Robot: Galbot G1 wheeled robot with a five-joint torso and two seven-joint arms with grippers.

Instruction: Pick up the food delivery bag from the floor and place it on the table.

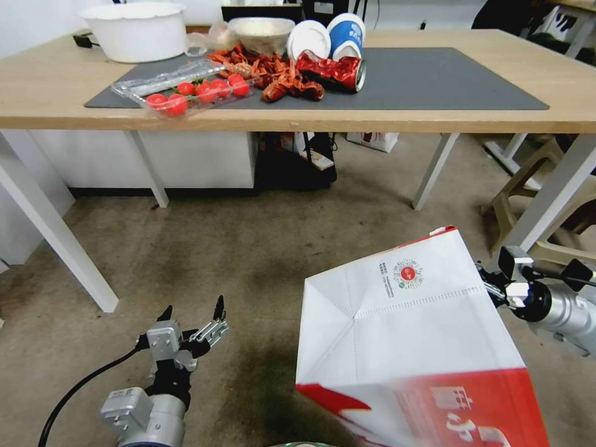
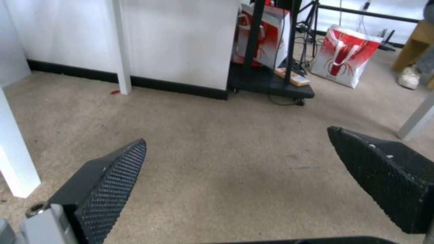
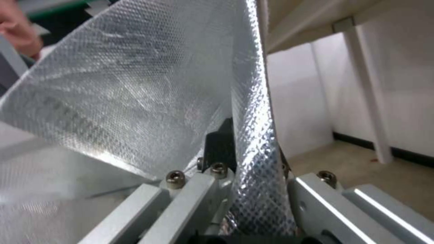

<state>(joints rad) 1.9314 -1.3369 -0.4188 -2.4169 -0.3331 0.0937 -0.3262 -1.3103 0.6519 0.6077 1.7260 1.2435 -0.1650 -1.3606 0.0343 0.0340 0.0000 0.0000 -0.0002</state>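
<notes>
The food delivery bag (image 1: pixel 403 323) hangs tilted above the floor (image 1: pixel 248 248) at the lower right, its white side panel and round red logo facing me. My right gripper (image 1: pixel 489 282) is at the bag's right edge and shut on its wall. In the right wrist view the silver foil lining (image 3: pixel 135 84) is pinched in that gripper (image 3: pixel 253 162). My left gripper (image 1: pixel 192 313) hovers open over the floor at the lower left, apart from the bag; its black fingers (image 2: pixel 113 176) hold nothing. The table (image 1: pixel 434 118) with its grey mat (image 1: pixel 434 81) stands ahead.
On the table's left half sit a white basin (image 1: pixel 133 31), a tray of tomatoes (image 1: pixel 186 93), crayfish shells (image 1: pixel 273 77), a crushed red can (image 1: pixel 335 69) and paper cups (image 1: pixel 344 34). White table legs (image 1: pixel 56 236), a black cart (image 2: pixel 271 84) and a stool (image 1: pixel 528 198) stand below.
</notes>
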